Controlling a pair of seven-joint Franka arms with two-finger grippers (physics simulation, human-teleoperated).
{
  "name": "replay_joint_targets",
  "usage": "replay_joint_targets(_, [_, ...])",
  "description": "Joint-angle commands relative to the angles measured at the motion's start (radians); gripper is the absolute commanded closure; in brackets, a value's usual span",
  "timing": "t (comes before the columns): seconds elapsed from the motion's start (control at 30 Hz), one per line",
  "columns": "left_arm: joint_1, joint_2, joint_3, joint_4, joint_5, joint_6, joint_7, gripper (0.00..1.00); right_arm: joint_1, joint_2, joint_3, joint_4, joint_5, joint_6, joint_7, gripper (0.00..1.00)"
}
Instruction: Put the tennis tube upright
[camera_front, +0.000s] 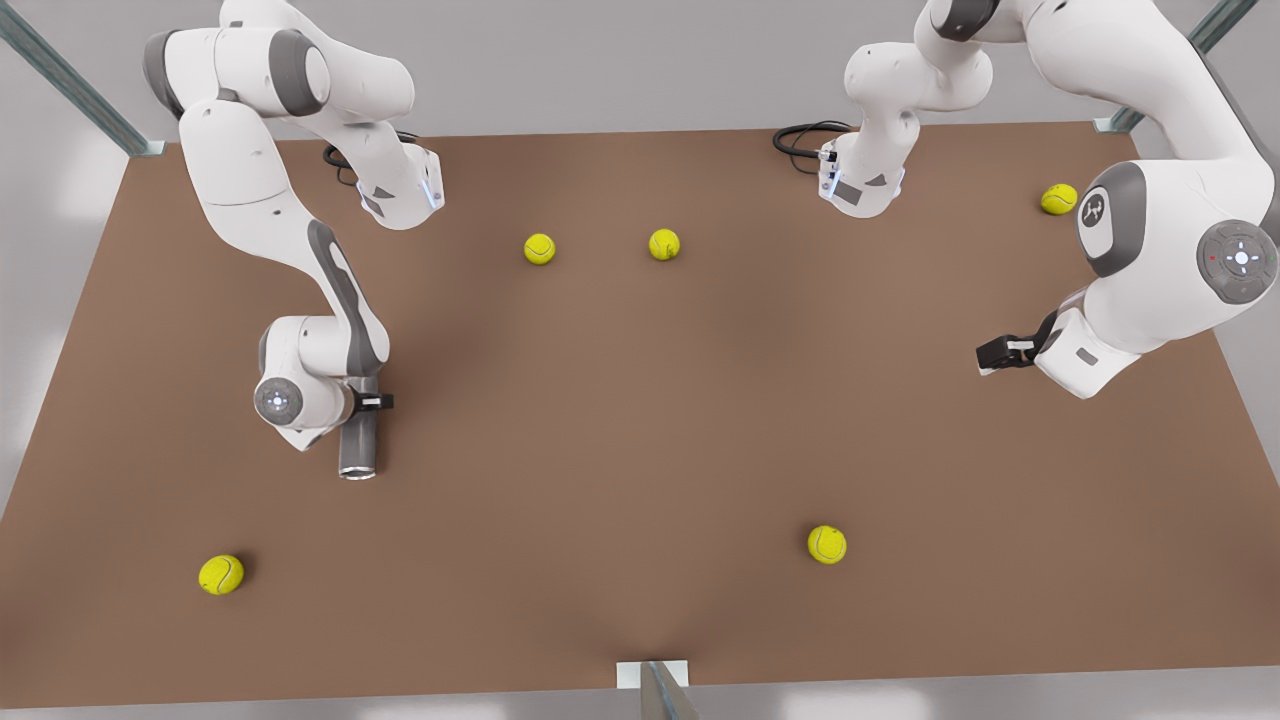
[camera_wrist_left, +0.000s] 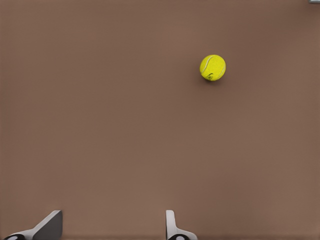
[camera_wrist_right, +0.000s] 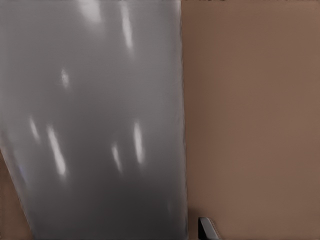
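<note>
Brown worktop (camera_front: 640, 420): right gripper (camera_front: 366, 402), lower left of the front view, pinches the tennis tube (camera_front: 357, 445), apparently lying flat. Left gripper (camera_front: 995, 355) waits, fingers spread. Next: carry it toward the middle of the worktop.

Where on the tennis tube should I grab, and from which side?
Take the tennis tube by its round wall, across its width, near the middle of its length, coming side-on: it looks slim crosswise and too long endwise. The right gripper sits near the tube's middle; the left gripper waits open at the front view's right.
</note>
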Motion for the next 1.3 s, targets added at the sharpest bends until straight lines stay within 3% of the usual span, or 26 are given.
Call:
replay_joint_targets(0.0, [0.000,-0.001,0.000,0.001,0.001,0.000,-0.002,0.00,0.001,0.001,0.000,0.001,0.002,-0.010,-0.003,0.19])
replay_joint_targets(0.1, [0.000,-0.001,0.000,0.002,0.001,0.000,-0.002,0.00,0.001,-0.001,0.000,0.003,0.002,-0.011,-0.004,0.25])
replay_joint_targets(0.5, [0.000,-0.001,0.000,0.004,-0.003,0.000,-0.003,0.00,0.011,-0.016,0.005,0.118,-0.002,-0.158,-0.085,0.25])
replay_joint_targets(0.77, [0.002,0.000,0.000,0.002,-0.003,0.000,-0.003,0.00,0.392,-0.007,0.031,0.385,0.000,-0.192,-0.139,0.25])
replay_joint_targets(1.07, [0.002,0.003,0.000,0.002,-0.003,0.001,-0.005,0.00,0.768,0.311,0.029,0.877,-0.265,-0.163,-0.404,0.25])
replay_joint_targets(1.27, [0.000,0.016,0.000,0.004,-0.004,0.003,-0.007,0.00,0.831,0.390,0.029,0.893,-0.419,0.020,-0.486,0.25])
